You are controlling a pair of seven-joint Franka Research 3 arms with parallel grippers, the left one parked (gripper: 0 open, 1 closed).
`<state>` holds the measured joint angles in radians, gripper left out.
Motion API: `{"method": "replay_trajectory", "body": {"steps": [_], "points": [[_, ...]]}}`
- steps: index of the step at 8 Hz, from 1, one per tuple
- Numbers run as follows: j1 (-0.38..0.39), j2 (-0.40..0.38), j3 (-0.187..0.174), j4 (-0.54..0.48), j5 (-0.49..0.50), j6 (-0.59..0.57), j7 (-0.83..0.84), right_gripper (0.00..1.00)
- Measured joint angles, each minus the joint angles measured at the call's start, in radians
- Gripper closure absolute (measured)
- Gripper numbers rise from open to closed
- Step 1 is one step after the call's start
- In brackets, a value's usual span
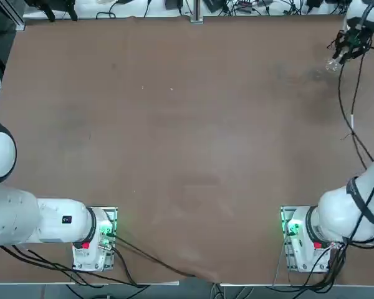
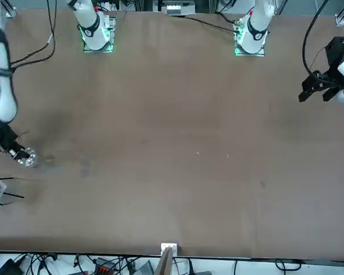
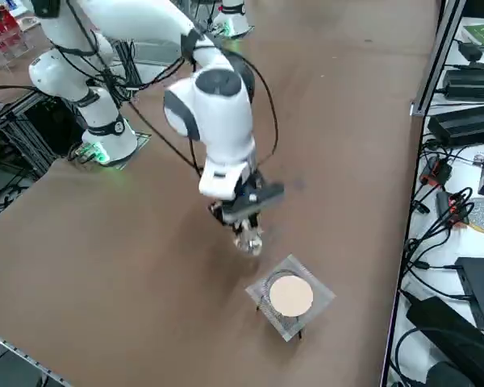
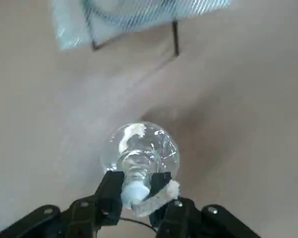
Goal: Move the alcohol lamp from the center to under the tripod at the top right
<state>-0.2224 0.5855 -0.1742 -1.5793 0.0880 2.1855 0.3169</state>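
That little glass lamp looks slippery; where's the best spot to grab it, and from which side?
By the narrow neck of the alcohol lamp, from above: the round glass belly would probably slip, while the neck fits between two fingers. The right gripper holds it just there.

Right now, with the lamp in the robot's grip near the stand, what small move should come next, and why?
Probably carry it lower and sideways toward the tripod. The right gripper is shut on the alcohol lamp at its neck, and in the side view the lamp hangs beside the tripod, not yet under its mesh top, so it must slip in between the legs.
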Motion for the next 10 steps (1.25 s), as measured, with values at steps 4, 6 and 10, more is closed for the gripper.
{"method": "replay_trajectory", "body": {"steps": [4,6,10], "points": [[-0.046,0.194,0.002,0.276,0.105,-0.097,0.002,0.70],[-0.068,0.242,0.002,0.336,0.143,-0.132,0.001,0.71],[-0.070,0.262,0.004,0.354,0.140,-0.136,-0.015,0.38]]}}
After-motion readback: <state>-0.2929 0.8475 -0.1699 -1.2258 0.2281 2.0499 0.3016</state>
